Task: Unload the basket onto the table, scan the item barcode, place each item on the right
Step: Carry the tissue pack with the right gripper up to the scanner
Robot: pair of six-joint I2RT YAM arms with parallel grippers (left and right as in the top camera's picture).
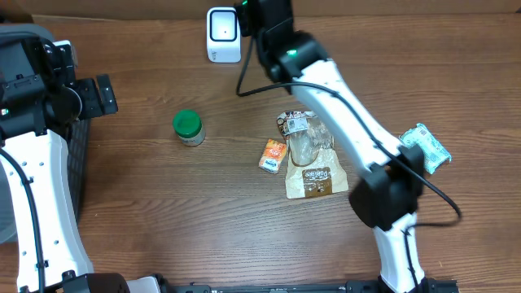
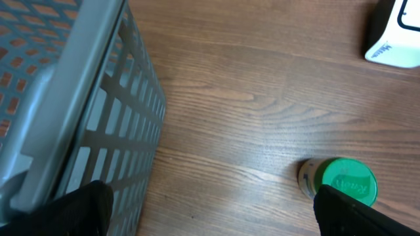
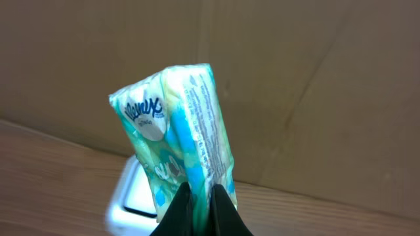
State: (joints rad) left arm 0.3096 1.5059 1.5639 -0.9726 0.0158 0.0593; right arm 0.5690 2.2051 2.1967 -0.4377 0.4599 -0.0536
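Pinching a Kleenex tissue pack [image 3: 180, 124] by its lower end in the right gripper [image 3: 202, 200], closed down narrow on the wrapper at the bottom centre of the right wrist view. Holding the pack upright and leaning a little to the left, logo side facing the camera, filling the middle of that frame in front of a cardboard wall [image 3: 315, 65]. Reaching the right arm to the top centre of the overhead view, right beside the white barcode scanner [image 1: 223, 34], also showing behind the pack's lower left in the wrist view. Spreading the left gripper [image 1: 106, 94] wide, with nothing between its fingers [image 2: 82, 210], at the upper left of the overhead view, next to a grey mesh basket [image 2: 79, 98]. Working over a wooden table [image 1: 203, 212] carrying a green-lidded jar [image 1: 189, 128] left of centre, an orange packet [image 1: 273, 155] just beside a brown pouch [image 1: 309, 167] at centre, and a second tissue pack [image 1: 429, 146] toward the right edge, partly behind the arm.
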